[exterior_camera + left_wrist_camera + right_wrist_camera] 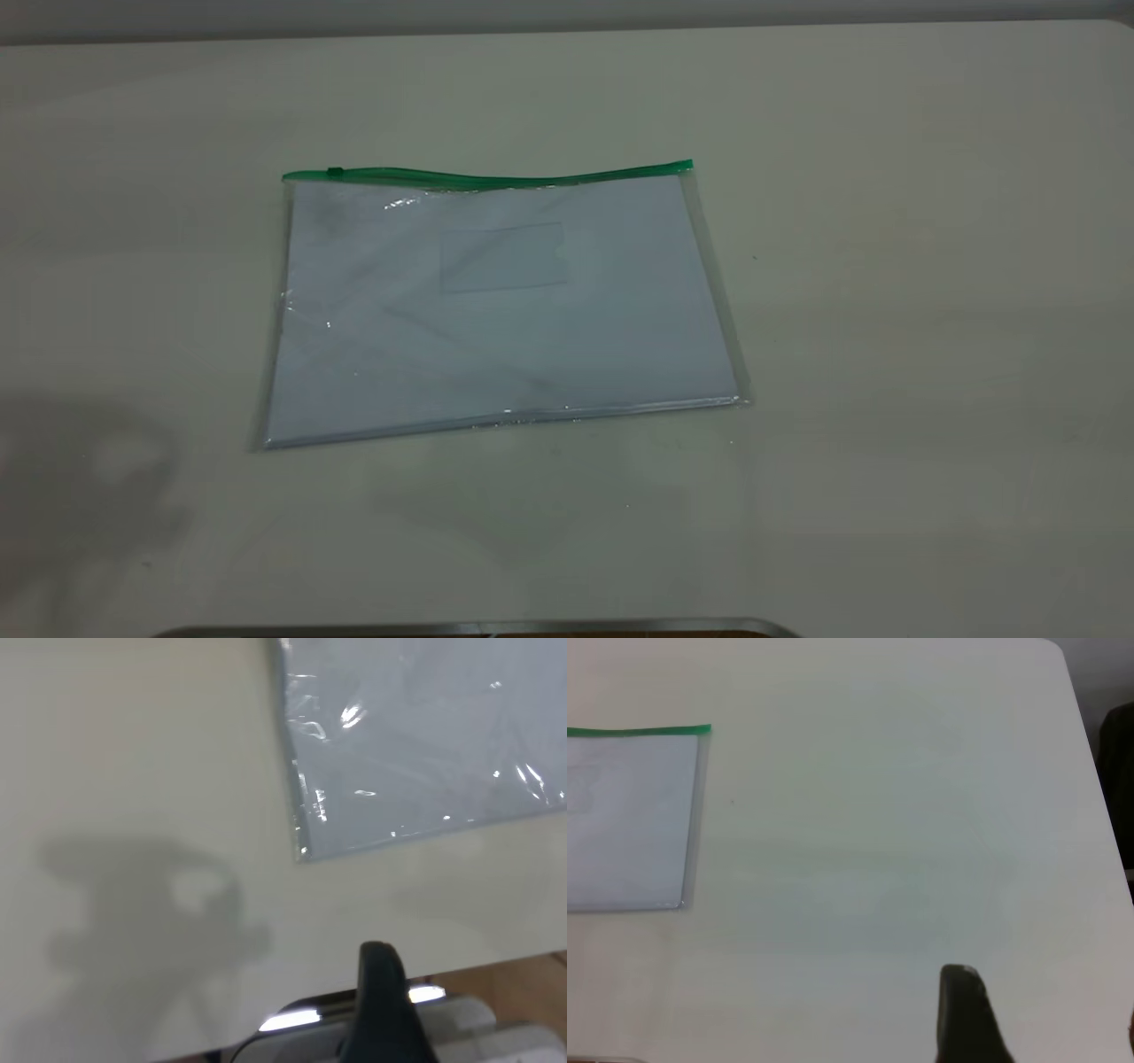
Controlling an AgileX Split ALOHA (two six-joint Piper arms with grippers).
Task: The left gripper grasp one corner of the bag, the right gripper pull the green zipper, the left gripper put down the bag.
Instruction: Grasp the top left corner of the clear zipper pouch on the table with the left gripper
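The bag lies flat on the table, white sheets inside. The green zipper runs along its far long edge, with the slider tab near the left end. The corner of the bag where the strip ends is at the far right. Neither gripper shows in the exterior view. The left gripper hovers open and empty over the table's front edge, one finger showing, short of a plain clear corner of the bag. The right gripper is open and empty, well right of the bag and zipper.
The pale table carries only the bag. A metal rim runs along its front edge. An arm's shadow falls at the front left. A dark object stands beyond the table's right edge.
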